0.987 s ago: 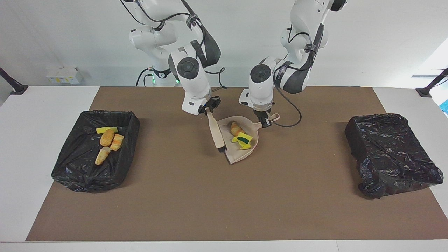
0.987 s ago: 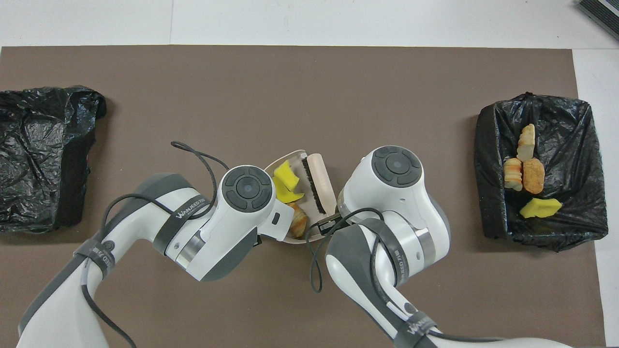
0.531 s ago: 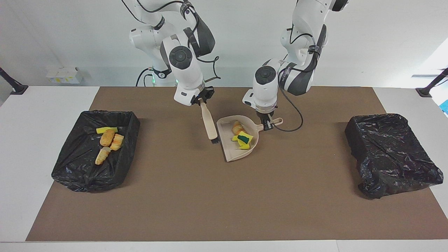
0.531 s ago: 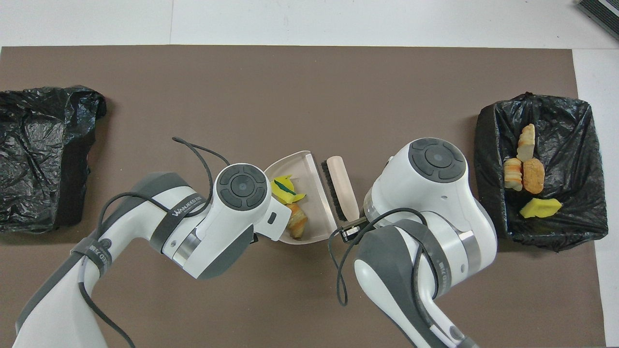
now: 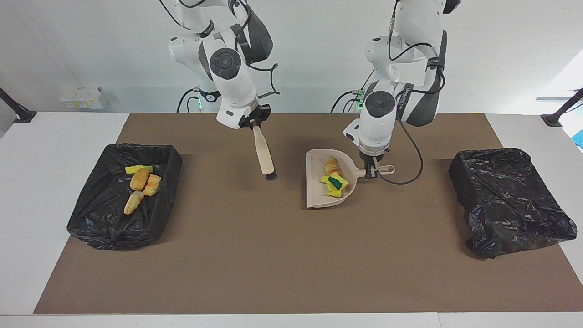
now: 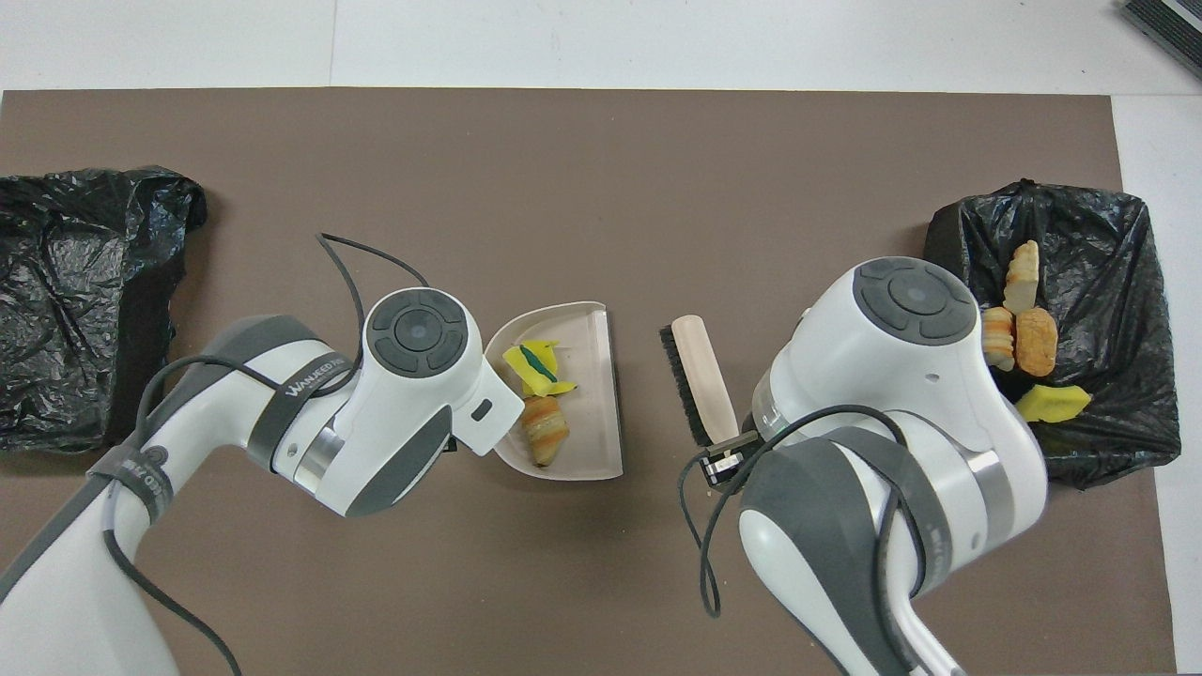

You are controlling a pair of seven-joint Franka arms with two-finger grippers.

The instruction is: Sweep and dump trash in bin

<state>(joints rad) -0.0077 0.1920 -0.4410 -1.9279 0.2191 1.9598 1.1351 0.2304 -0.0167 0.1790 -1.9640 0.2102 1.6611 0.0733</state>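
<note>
Holding the beige plastic dustpan (image 5: 329, 180) level by its handle, our left claw (image 5: 372, 171) stays clamped there so the load cannot slide out of the open mouth; the trash in it, a tan bread-like lump (image 5: 330, 165) and yellow sponge bits with a green backing (image 5: 336, 183), lies toward the closed end nearest the handle, which we judge keeps it safe while carried; our right claw (image 5: 253, 123) is shut on the handle of the beige brush with black bristles (image 5: 263, 153), which hangs bristles-down and clear of the brown mat (image 5: 291, 255), out of the pan's way; four more pieces of trash (image 5: 140, 182) already lie in the black-bagged bin (image 5: 91, 214) at the right arm's end of the desk (image 5: 41, 182), while the other black-bagged bin (image 5: 510, 200) at the left arm's end shows nothing in it; against a second ago, the brush has lifted away from the pan's mouth, where it was pressed, and the two tools now stand well apart; the pan has shifted toward the left arm's end and turned.
</note>
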